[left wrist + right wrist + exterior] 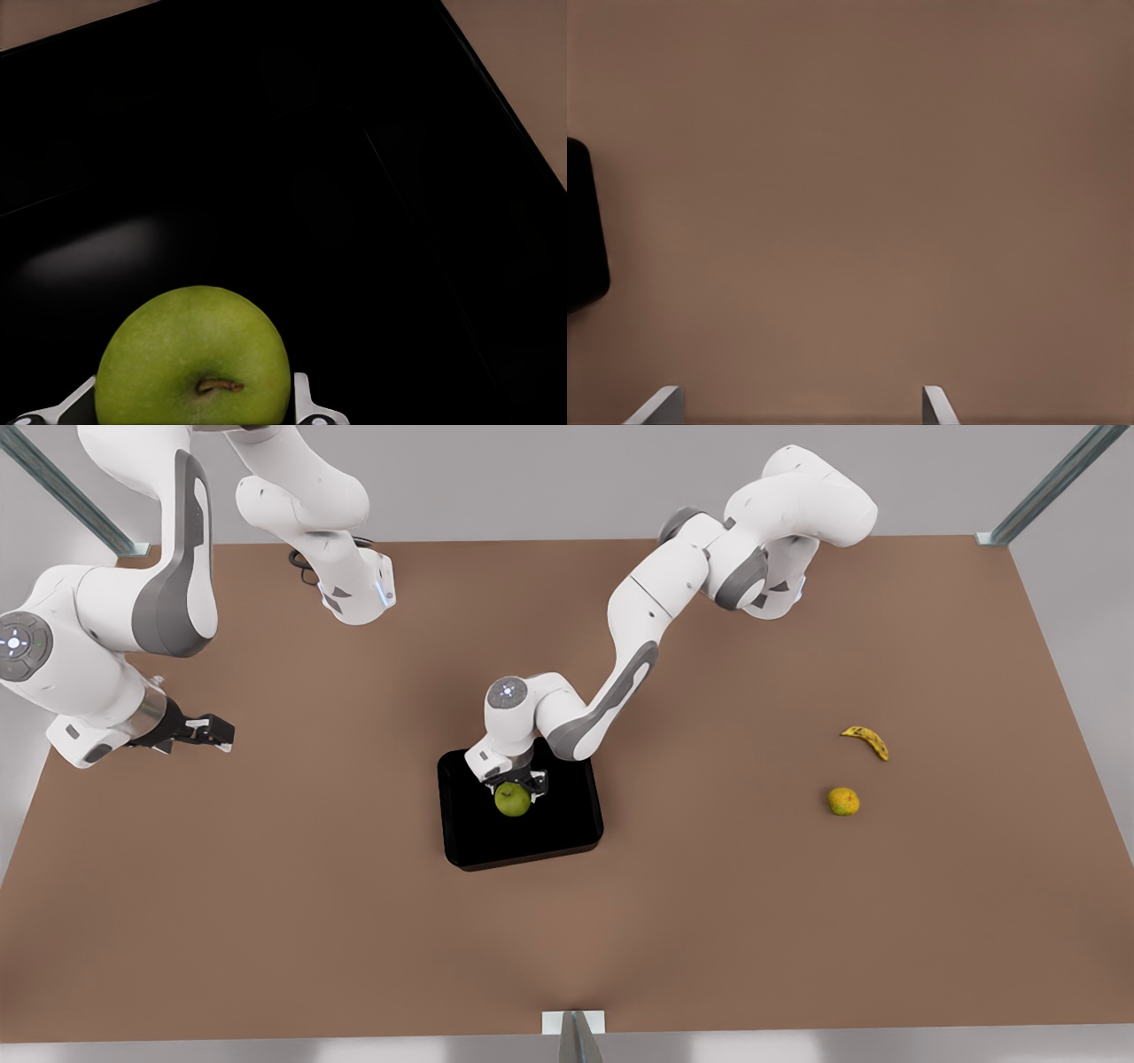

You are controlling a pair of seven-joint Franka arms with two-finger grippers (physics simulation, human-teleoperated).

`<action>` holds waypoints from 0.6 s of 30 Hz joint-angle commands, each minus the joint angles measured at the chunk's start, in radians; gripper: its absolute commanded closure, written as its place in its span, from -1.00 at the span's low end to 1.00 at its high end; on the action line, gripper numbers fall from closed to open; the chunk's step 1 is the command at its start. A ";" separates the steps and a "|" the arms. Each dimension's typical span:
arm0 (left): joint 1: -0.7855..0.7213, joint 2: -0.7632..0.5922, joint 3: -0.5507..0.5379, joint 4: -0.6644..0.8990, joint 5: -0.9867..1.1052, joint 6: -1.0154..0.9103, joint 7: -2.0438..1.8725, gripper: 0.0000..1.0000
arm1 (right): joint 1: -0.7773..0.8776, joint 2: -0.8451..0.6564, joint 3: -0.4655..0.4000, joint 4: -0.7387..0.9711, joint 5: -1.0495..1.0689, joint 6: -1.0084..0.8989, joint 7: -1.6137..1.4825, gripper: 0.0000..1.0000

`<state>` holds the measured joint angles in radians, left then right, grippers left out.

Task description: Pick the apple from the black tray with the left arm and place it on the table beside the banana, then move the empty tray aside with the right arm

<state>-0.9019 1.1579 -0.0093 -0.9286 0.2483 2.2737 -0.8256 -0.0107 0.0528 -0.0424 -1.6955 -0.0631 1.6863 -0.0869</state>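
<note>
A green apple (512,799) (193,363) sits inside the black tray (567,824) (266,159) near the table's middle. My left gripper (515,783) (193,400) comes down on it from above, and its fingers (306,398) press against both sides of the fruit, shut on the apple. A yellow banana (866,741) lies on the table toward the front view's right. My right gripper (202,732) (799,405) waits open over bare table at the front view's left, with a corner of the tray (583,232) farther off in its view.
A small orange fruit (843,801) lies just in front of the banana. The brown table (709,939) has bare surface all around the tray. Metal frame posts (1045,487) stand at the table's corners.
</note>
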 commanded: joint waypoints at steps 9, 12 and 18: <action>-0.002 0.008 0.006 0.001 0.002 0.027 -0.006 -1.00 | -0.003 -0.001 -0.001 0.000 0.000 0.000 -0.001 -1.00; -0.002 0.008 0.008 0.001 0.000 0.024 -0.006 -0.66 | -0.003 -0.001 -0.001 0.000 0.000 0.000 -0.001 -1.00; 0.003 -0.035 0.000 0.001 -0.009 -0.048 0.023 -0.68 | -0.003 -0.001 -0.001 0.000 0.000 0.000 -0.001 -1.00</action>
<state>-0.9000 1.1324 -0.0075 -0.9286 0.2470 2.2744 -0.8277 -0.0134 0.0529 -0.0424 -1.6955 -0.0634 1.6863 -0.0868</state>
